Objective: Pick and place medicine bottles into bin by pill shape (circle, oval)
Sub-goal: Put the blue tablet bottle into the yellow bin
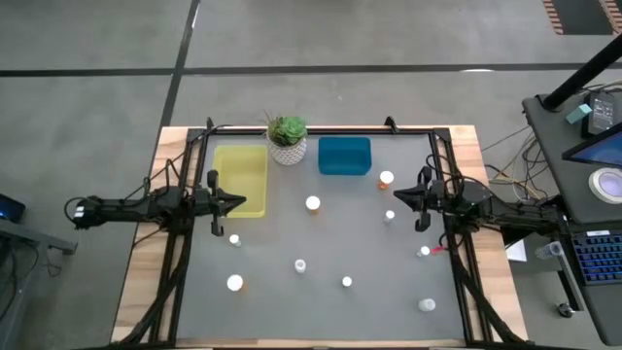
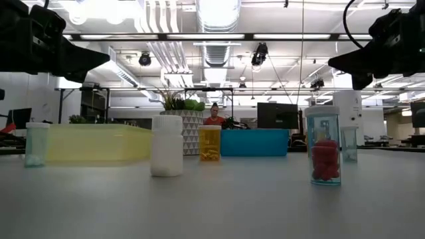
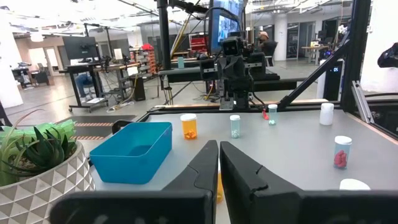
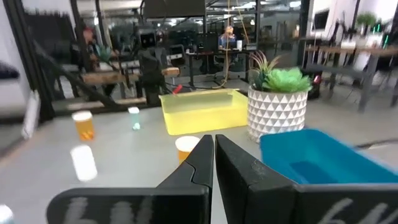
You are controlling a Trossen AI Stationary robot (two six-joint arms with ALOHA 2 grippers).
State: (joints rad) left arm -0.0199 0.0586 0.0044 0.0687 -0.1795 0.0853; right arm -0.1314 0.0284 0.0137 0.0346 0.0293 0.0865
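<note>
Waiting medicine bottles (image 1: 313, 203), both bins empty-handed

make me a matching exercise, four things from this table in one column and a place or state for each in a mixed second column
1. yellow bin
2. blue bin
3. plant
4. left pincer

A. between the two bins
B. shut, holding nothing
C. back of the table, right of the plant
D. beside the left pincer

Pairs: 1-D, 2-C, 3-A, 4-B
</note>
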